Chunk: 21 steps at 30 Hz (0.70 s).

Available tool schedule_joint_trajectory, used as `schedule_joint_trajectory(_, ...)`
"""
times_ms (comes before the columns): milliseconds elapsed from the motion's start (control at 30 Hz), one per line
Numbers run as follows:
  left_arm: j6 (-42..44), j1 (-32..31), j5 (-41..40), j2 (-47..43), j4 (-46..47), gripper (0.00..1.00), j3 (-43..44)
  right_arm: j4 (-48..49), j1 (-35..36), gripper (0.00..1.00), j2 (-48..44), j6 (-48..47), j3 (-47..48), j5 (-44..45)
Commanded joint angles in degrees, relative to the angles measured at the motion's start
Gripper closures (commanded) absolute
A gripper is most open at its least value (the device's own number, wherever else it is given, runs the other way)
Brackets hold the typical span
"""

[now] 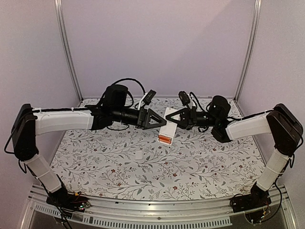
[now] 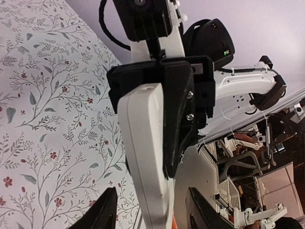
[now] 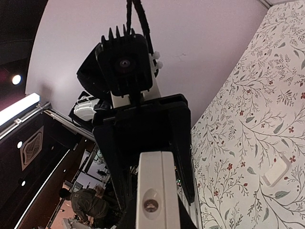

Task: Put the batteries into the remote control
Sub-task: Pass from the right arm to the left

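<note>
The white remote control [image 1: 168, 125] hangs tilted above the table between the two arms. Its battery recess faces up, with the two orange batteries [image 1: 165, 140] in its near end. My right gripper [image 1: 177, 118] is shut on the remote's far part. In the right wrist view the remote's end [image 3: 156, 191] sticks out between that gripper's [image 3: 157, 212] black fingers. My left gripper [image 1: 162, 123] is open, with one finger on each side of the remote [image 2: 145, 157] and small gaps showing. In the left wrist view only an orange sliver of a battery [image 2: 174, 224] shows, near the left gripper [image 2: 152, 212].
A small white cover plate [image 1: 139, 155] lies on the floral table cloth [image 1: 105, 162] below the remote. It also shows in the right wrist view [image 3: 276, 171]. Purple walls with metal posts [image 1: 69, 52] close in the back and sides.
</note>
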Motion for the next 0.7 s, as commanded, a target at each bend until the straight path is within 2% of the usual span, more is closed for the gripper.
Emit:
schedule_joint_trajectory(0,-1.7,-0.8,2.4,1.5,1.0,0.52,1.3,1.8,0.7,1.0,0.9,0.4,1.9,-0.9)
schedule_joint_trajectory(433,-3.9,-2.8,4.7,4.4,2.6,0.7,3.1,-2.4,1.1,0.99,0.7,-2.5,2.6,-0.5)
schedule_joint_trajectory(667,-7.0,-3.0,5.7,5.2,5.4,0.83,3.0,-4.4,1.1,0.99,0.5,-3.9,2.8,-0.6)
